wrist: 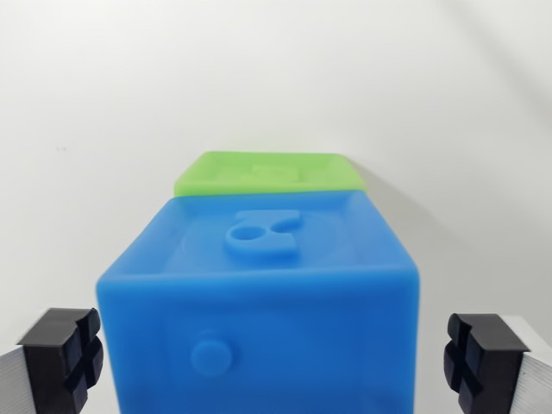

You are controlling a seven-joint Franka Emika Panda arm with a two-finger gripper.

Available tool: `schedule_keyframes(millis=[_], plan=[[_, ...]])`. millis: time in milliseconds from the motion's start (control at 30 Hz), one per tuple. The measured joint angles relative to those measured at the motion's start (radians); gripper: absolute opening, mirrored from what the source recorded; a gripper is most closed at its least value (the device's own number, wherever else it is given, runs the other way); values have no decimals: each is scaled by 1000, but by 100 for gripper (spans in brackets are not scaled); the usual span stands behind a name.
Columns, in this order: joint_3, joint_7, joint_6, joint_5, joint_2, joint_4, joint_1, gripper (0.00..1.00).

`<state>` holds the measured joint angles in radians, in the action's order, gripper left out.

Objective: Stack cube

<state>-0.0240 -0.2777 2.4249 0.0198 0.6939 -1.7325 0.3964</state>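
Blue cube point(263, 297): fills the lower middle of the wrist view, above the green cube; the table's edges and corners are out of view, so the cubes' place on the table cannot be told. Its side face has a raised rim and a raised shape with a round hole in it. The near face carries a small round bump.

Green cube point(269, 172): directly beneath the blue cube, partly hidden by it. Only one side face, with a raised square shape, shows. Whether the two cubes touch cannot be told.

Stacking: the blue cube is above the green cube, but whether it is in contact with it cannot be told; only the green cube rests on the table.

Gripper point(274, 358): its two black fingers point(62, 354) show at the lower corners of the wrist view, one on the wrist view's left, one on the wrist view's right.

Finger state: spread wide apart, with the blue cube between them. A gap of white table shows on each side between pad and cube, so they hold nothing.

Table: plain white and bare around the cubes.
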Motion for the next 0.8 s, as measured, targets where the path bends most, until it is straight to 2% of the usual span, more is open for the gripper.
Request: schedule_keyframes(millis=[800], plan=[[0,0,-123,0,-132,-8,0,100]])
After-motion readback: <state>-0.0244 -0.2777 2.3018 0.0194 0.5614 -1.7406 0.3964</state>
